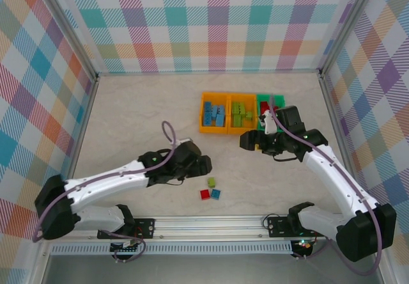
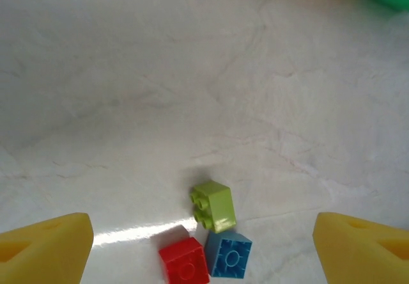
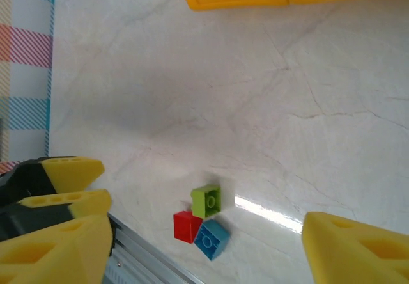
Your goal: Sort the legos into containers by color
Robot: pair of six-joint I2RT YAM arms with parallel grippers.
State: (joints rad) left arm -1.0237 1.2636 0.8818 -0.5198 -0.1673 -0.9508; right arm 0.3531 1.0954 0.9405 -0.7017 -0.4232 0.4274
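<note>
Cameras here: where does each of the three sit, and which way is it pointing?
Top external: above and behind the arms, looking down on the table; both arms, left gripper and right gripper show.
Left wrist: on the left arm, facing down at the table; its yellow fingertips frame the bottom corners.
Right wrist: on the right arm, facing down; its own fingertips show too.
Shared: both wrist views catch the lime brick, red brick and blue brick.
</note>
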